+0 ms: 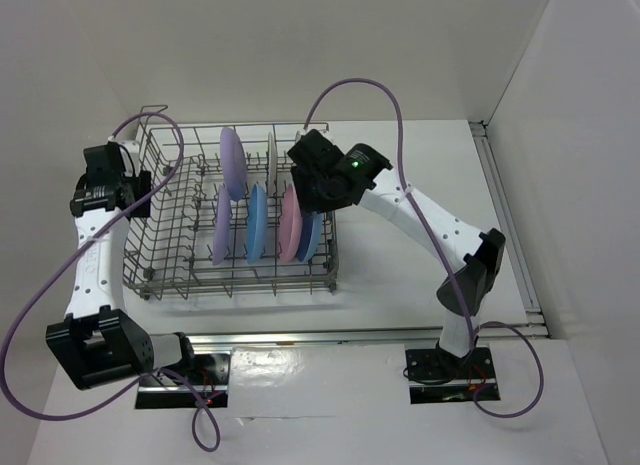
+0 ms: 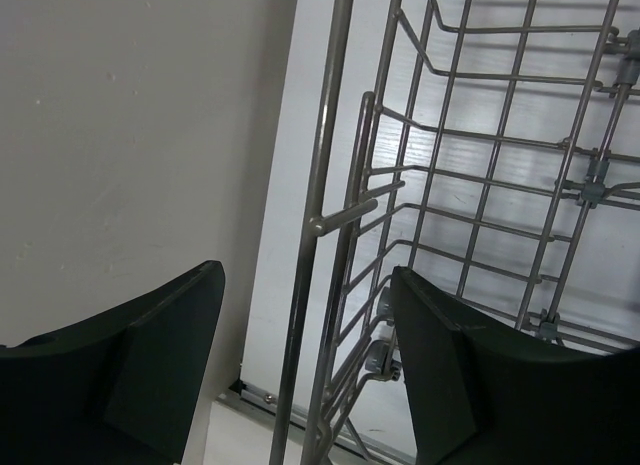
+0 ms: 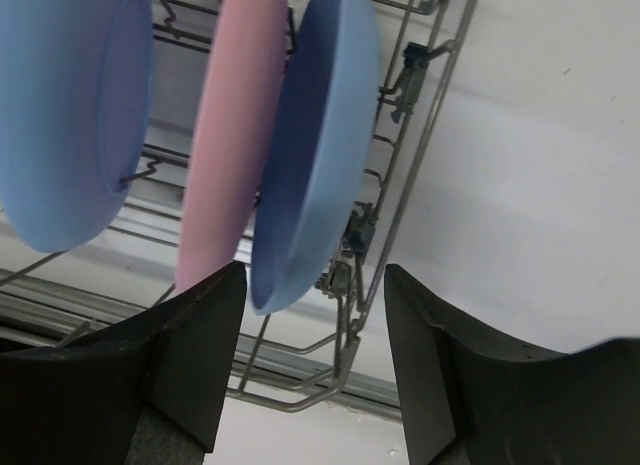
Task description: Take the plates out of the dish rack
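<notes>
The white table (image 1: 430,275) carries the rack (image 1: 170,247) on its left and middle part. The rack is a long grey wire basket with rows of upright tines and a raised wire handle (image 1: 150,113) at its far left corner. Seven plates stand on edge among the tines in the rack's right half, all plain and round. In the far row are the far lavender plate (image 1: 232,160), which shows the broadest face, and just right of it a white plate (image 1: 272,155) seen edge-on, and farther right a second white plate, partly hidden by the right gripper. In the near row, from left to right, stand the near lavender plate (image 1: 220,237), the middle blue plate (image 1: 257,223), the pink plate (image 1: 290,223) and the right blue plate (image 1: 312,237), the last close to the rack's right wall. The pink plate and the right blue plate lean close together; whether they touch cannot be told. The right gripper (image 3: 315,275) hangs over the rack's right end with its fingers apart. In its wrist view the nearest edge of the right blue plate lies in the gap between the fingertips, close by one finger and not clamped. The left gripper (image 2: 308,275) is at the rack's left wall, fingers spread wide, with the wall's upright wires between them; contact cannot be told.
</notes>
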Tool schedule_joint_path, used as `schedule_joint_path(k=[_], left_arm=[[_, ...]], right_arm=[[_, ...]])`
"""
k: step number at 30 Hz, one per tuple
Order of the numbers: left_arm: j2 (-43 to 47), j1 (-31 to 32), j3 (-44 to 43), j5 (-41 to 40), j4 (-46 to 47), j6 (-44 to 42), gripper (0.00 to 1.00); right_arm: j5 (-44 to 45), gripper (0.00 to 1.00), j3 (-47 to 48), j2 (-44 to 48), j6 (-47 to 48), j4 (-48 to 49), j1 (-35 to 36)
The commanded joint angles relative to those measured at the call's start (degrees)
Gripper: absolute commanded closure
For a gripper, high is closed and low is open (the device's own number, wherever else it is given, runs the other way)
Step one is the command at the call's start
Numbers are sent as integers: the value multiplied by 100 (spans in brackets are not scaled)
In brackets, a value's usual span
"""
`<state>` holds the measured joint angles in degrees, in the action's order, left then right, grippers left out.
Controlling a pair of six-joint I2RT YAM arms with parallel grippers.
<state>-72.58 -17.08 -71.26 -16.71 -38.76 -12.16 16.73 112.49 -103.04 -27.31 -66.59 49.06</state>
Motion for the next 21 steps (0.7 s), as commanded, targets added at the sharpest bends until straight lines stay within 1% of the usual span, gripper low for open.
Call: schedule_joint_path(k=[1, 4, 6, 7, 9, 12, 13, 15, 19, 21], left_arm=[[33, -23, 165, 36, 431, -163, 19], [-20, -23, 279, 36, 545, -164, 19], [-20, -76, 280, 36, 606, -164, 19], [-20, -76, 332, 36, 607, -164, 19], [-20, -76, 333, 88, 659, -225, 19], [-20, -76, 333, 89, 660, -278, 19], [-20, -128, 333, 89, 712, -278, 19], [-20, -129, 333, 89, 773, -330, 19], [-20, -182, 385, 150, 827, -331, 19], [-81, -182, 437, 203, 879, -392, 19]], right_arm=[[339, 35, 510, -171, -257, -205, 122], [514, 35, 564, -234, -441, -363, 122], [804, 40, 564, -391, -670, -556, 122], [866, 40, 564, -392, -723, -635, 122], [936, 43, 564, -462, -723, -636, 122], [1051, 44, 564, -524, -793, -698, 174], [1051, 48, 564, -576, -793, -698, 174], [999, 52, 564, -690, -741, -479, 174], [779, 54, 748, -989, -741, -214, 174], [779, 59, 922, -1147, -802, -144, 174]])
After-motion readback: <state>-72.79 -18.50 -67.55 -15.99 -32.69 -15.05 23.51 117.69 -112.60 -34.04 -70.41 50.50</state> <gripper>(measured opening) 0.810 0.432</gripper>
